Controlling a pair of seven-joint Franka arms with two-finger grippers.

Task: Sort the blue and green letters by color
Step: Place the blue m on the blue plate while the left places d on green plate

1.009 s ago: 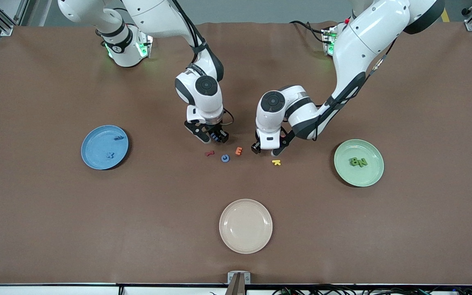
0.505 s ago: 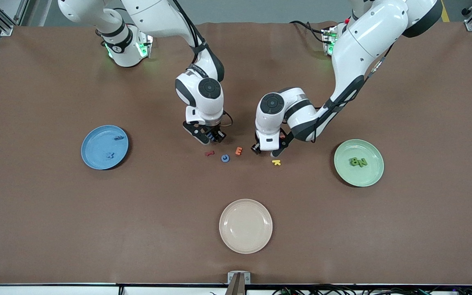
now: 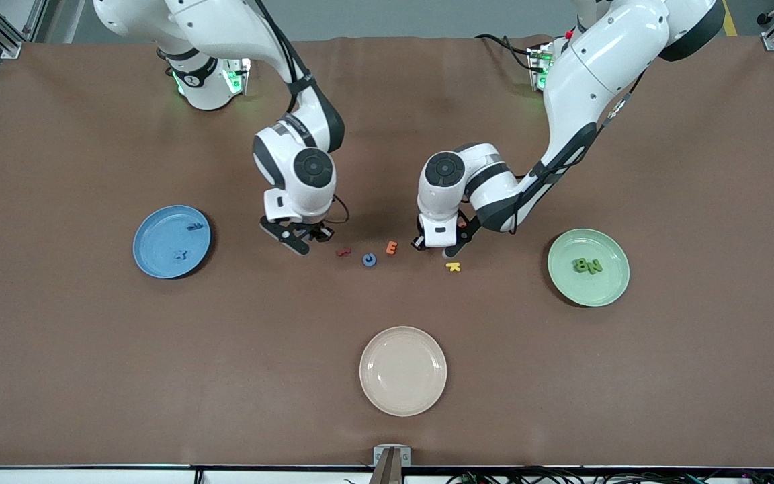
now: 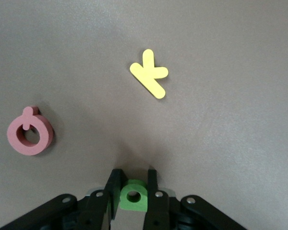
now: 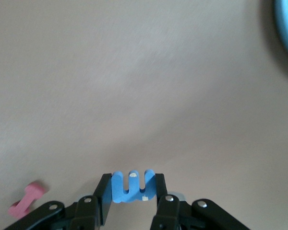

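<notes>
Over the table's middle, the right gripper [image 5: 130,191] is pinching a blue m [image 5: 133,186], presumably bound for the blue plate [image 3: 152,259]; the left gripper [image 4: 133,190] is clamping a green P [image 4: 133,195] beside the yellow k [image 4: 150,74], likely for the green plate [image 3: 612,289].

You've got even overhead light, soft shadows under both arms on the desk [image 3: 91,376], and blur at the right wrist view's edge.
</notes>
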